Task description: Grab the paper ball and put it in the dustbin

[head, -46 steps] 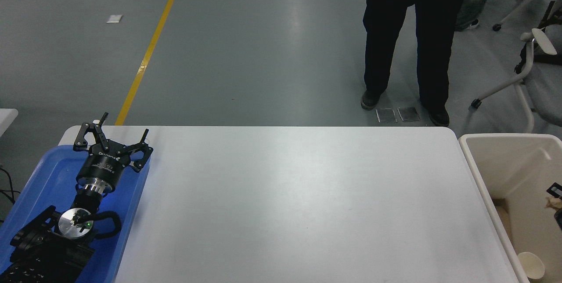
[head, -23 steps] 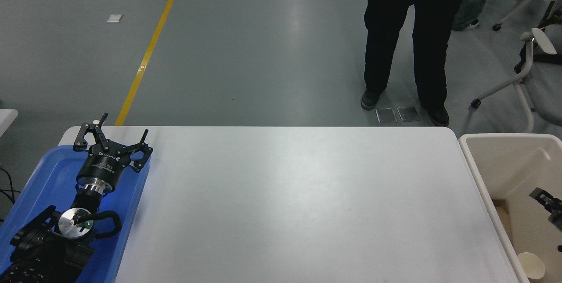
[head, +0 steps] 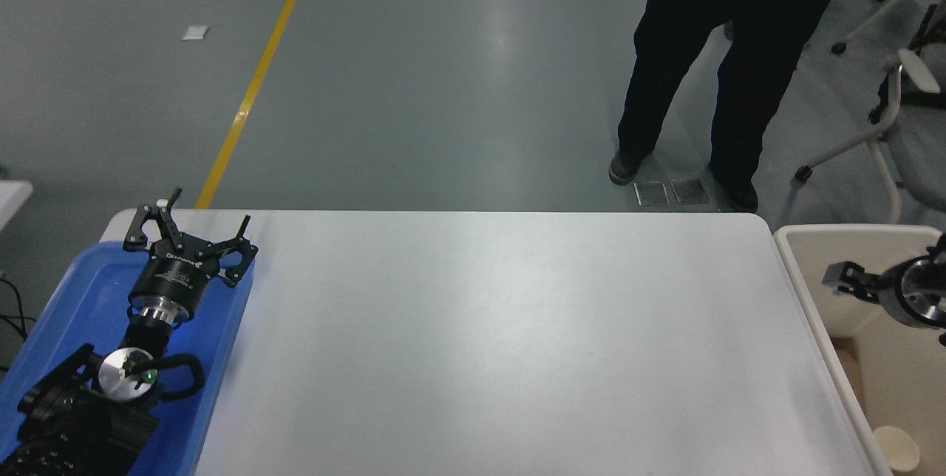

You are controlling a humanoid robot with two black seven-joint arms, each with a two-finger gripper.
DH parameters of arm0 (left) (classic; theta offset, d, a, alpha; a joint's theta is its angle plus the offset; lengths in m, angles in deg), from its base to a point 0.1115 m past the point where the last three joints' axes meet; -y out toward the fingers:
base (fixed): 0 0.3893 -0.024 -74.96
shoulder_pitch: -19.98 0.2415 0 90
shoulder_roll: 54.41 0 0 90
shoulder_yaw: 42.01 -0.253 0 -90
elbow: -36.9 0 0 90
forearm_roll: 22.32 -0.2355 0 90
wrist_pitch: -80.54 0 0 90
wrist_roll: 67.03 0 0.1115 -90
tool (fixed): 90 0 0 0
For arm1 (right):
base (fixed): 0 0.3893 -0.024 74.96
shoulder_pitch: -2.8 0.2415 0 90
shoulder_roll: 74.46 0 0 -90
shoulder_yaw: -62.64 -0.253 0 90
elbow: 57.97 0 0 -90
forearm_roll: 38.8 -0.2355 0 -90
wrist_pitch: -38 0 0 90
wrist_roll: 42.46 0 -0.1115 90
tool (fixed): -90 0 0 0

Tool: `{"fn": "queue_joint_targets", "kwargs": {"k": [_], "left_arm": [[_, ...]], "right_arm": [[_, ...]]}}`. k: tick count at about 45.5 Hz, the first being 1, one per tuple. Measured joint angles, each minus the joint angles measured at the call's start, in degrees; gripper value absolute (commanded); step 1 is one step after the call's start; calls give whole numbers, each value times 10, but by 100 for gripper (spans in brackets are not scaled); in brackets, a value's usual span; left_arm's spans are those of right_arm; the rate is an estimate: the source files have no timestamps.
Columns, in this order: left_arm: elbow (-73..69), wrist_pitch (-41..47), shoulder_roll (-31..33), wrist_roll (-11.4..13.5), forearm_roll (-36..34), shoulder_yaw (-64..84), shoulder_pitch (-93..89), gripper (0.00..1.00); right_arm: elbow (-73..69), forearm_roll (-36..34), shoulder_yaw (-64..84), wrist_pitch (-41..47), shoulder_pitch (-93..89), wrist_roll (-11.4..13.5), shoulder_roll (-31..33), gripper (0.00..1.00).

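Observation:
The cream-beige dustbin [head: 850, 229] stands off the table's right end, partly cut off by the picture's edge. My right gripper [head: 850, 280] comes in from the right edge and hangs over the dustbin's opening, pointing left toward the table. I cannot see whether it is open or shut, and nothing shows in it. The paper ball is not in view; a tan-brown patch [head: 847, 366] low inside the dustbin is too little to identify. My left gripper [head: 199, 221] is parked open and empty over the blue tray at the lower left.
The blue tray [head: 74, 291] lies on the white table's [head: 480, 335] left end. A small cream paper cup [head: 896, 448] sits inside the dustbin. A person in dark trousers [head: 702, 55] stands beyond the far edge. An office chair [head: 902, 92] is at the right.
My right gripper has risen a little over the dustbin and moved up and left, toward its rim. The person has shifted a little to the right. The left arm has not moved.

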Motion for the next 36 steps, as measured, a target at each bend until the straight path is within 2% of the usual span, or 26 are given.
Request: {"fn": "queue_joint_targets", "kwargs": {"k": [10,16,22,36], "left_arm": [[0,0,0,0,0,1,1,99],[0,0,0,0,0,1,1,99],[0,0,0,0,0,1,1,99],[-1,0,0,0,0,1,1,99]], "right_arm": [[-38,-27,23,185,125,-1,-61,100],[-59,-42,20,260,195,-1,-88,100],[-87,-56,17,303,271,-1,-112,100],[-120,-72,21,335,361,-1,-168,100]]}}
